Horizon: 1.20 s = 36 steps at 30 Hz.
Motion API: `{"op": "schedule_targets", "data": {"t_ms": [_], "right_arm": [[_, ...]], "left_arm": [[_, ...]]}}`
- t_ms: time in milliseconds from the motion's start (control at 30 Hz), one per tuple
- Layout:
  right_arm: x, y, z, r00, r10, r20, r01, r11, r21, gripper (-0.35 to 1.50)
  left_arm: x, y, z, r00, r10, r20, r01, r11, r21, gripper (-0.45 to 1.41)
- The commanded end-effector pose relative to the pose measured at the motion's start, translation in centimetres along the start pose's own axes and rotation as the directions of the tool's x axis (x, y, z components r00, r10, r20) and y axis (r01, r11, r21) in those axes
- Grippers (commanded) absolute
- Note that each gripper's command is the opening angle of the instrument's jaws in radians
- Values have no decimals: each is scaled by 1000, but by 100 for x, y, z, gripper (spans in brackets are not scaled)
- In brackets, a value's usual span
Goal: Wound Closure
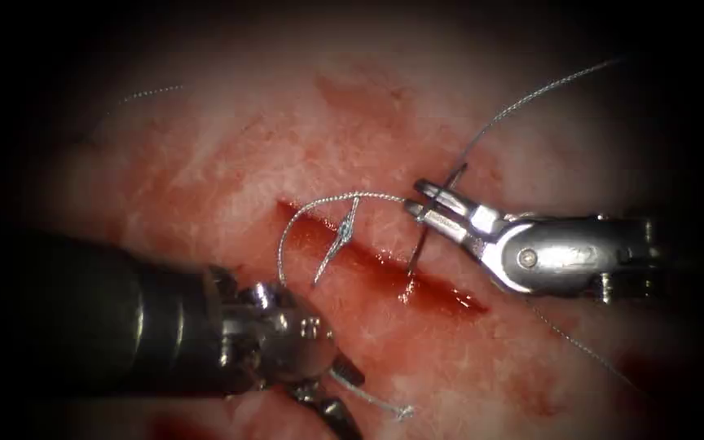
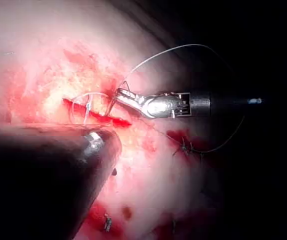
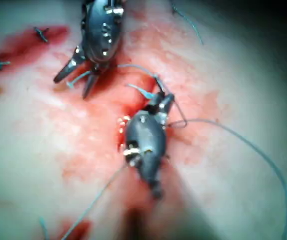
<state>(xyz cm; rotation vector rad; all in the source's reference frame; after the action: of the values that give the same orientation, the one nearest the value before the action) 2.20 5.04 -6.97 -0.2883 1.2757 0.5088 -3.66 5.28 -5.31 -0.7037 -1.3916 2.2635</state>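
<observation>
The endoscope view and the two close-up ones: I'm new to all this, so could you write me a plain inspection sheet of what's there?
Surface: tissue, pale with red fluid along the cut.
Job's things: needle stands in the tissue at the cut's right edge; thread trails from it, and a knotted stitch crosses the cut.
Clutter: cut ends of thread lie on the tissue.
Grippers: right tool grips the needle high on its curve; left tool, on the cut's left side, has open jaws with a thread end lying between them.
Cables: nothing seen.
Surroundings: dark.
</observation>
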Motion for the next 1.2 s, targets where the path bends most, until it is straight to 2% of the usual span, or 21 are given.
{"op": "schedule_targets", "data": {"t_ms": [33,300,767,1200], "right_arm": [[-3,-8,6,1000,18,-2,-18,1000,2,-35],[-3,-7,7,995,95,-4,-95,995,-2,-35],[6,6,3,991,131,-7,-131,991,-8,-35],[-2,3,5,967,256,-3,-256,967,7,-35]], "left_arm": [[0,-3,9,1000,1,3,-1,1000,-1,56],[6,-9,10,1000,2,-18,-2,1000,-12,53],[-9,-34,14,1000,22,-15,-22,1000,13,53],[-9,-40,11,1000,23,-18,-23,1000,18,53]]}}
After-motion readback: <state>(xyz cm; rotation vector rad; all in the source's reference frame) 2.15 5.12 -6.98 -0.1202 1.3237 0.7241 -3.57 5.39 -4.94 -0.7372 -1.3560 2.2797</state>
